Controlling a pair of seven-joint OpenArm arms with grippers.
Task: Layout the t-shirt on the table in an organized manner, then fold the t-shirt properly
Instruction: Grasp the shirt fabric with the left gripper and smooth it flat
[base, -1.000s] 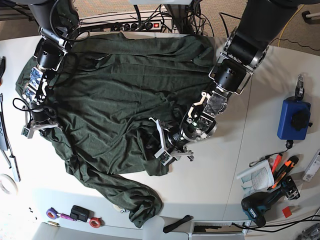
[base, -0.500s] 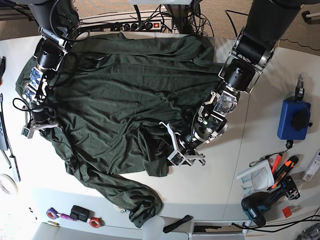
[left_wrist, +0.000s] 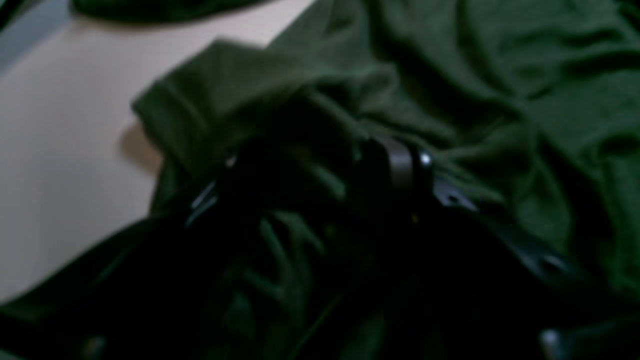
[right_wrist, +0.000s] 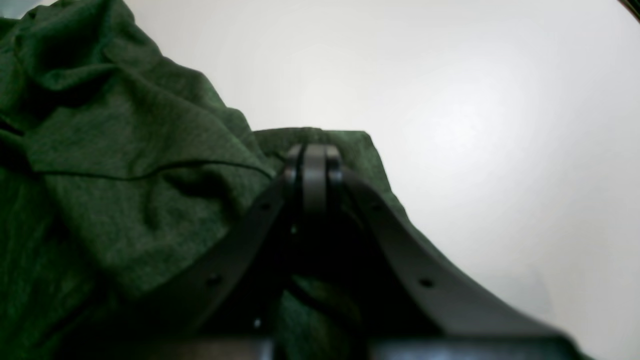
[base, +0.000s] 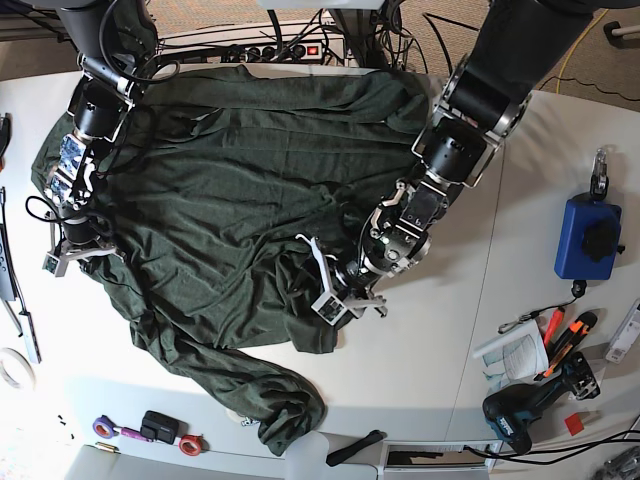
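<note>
base view: the t-shirt (base: 230, 190), a soft, limp dark green knit, lies spread but rumpled over the table (base: 430, 340), one long sleeve trailing toward the near edge. it will likely drape and drag rather than slide, so hems, cuffs and corners look like the places to take hold. the left gripper (base: 335, 290) sits with jaws spread over a bunched fold at the cloth's edge. the right gripper (base: 70, 252) sits at the opposite margin.

left wrist view: blurred and dark; green folds lie under and ahead of the left gripper (left_wrist: 320, 180), bare table off to one side. nothing looks pinched.

right wrist view: the right gripper (right_wrist: 312, 167) has its jaws pressed together on a corner of the t-shirt (right_wrist: 125, 165); cloth lies to one side, white table (right_wrist: 475, 125) beyond.
</note>
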